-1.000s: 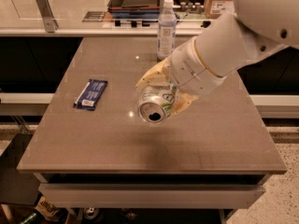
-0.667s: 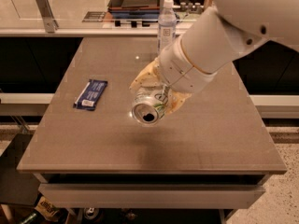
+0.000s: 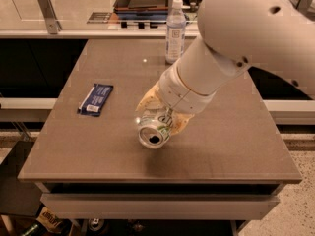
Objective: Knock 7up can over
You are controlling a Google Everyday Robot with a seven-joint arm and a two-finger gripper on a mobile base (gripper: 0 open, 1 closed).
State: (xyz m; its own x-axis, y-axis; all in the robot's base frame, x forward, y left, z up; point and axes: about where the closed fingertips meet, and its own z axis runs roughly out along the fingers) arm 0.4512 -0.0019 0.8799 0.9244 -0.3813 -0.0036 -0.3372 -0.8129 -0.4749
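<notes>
Since the frame a second ago, the arm [image 3: 231, 43] has swung toward the left of the view and nearer the front edge of the desk [image 3: 231, 136]. The 7up can [image 3: 153, 131] has travelled with it, ending lower and further left than before. The bottle and the packet lie where they did.

In the camera view, the tool [image 3: 161, 117] sits over the middle of the desk, at the end of the thick white arm that reaches in from the upper right. Its two tan fingers [image 3: 147, 100] are closed onto the can, one on each side of the body, with the can filling the gap between them. The can is tipped well off upright. Its silver top with the dark mouth opening faces the camera and slightly downward, and the white-and-green side runs back between the fingers. Whether its lower edge touches the desk surface cannot be told, though a soft shadow lies on the desk just beneath and in front of it.

A clear plastic bottle [image 3: 175, 31] with a white cap stands upright near the far edge of the desk, well apart from the can and just beside the white arm. A flat dark blue packet [image 3: 95, 99] lies on the left part of the desk, apart from the can. Behind the desk, a pale counter carries a dark tray [image 3: 142, 1].
</notes>
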